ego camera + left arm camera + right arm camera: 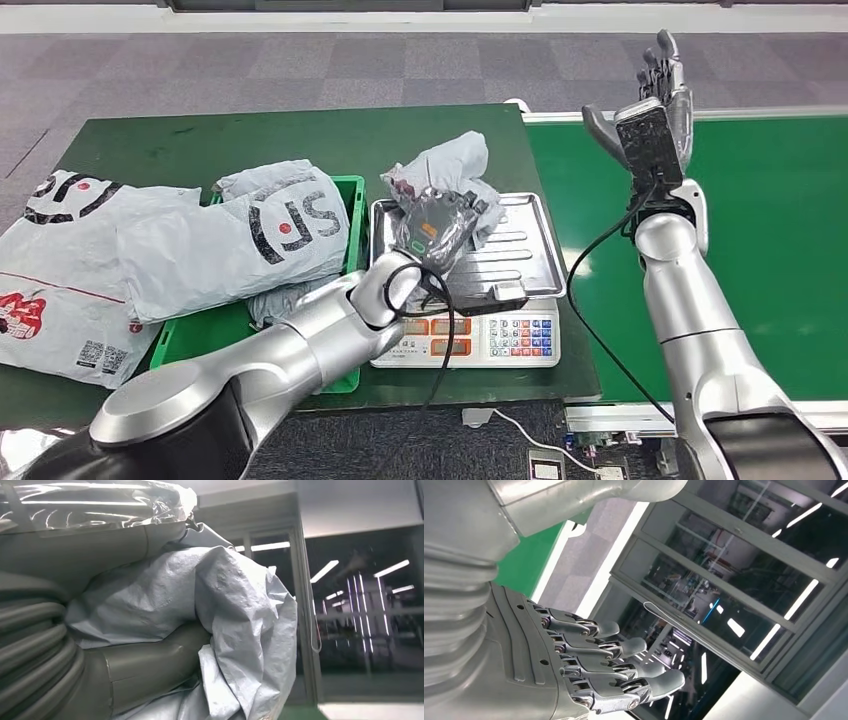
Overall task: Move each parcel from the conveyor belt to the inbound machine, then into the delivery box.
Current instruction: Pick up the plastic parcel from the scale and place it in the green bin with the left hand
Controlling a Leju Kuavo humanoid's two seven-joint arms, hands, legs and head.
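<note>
The green conveyor belt [780, 250] runs along the right, and the green table [250, 140] beside it carries the rest: two large grey printed mail bags, one lying on the table [70, 260] and one draped over the green delivery box [352, 190]. Just right of the box stands the inbound machine [520, 262], a scale with a steel tray and a keypad front.

The left hand [440, 225] holds the parcel [445, 165] — a crumpled grey poly bag — just above or on the rear left of the tray; whether it rests on the steel I cannot tell. The left wrist view shows thumb and fingers closed around the soft film [240, 630]. The parcel is bunched, so its long axis is vague; it seems to run from the hand up and away from the robot.

The right hand [660, 110] is raised over the belt, fingers apart, holding nothing.

To do this step well, I would settle the whole bundle flat within the tray — no film hanging over the edge — before moving it into the box.
</note>
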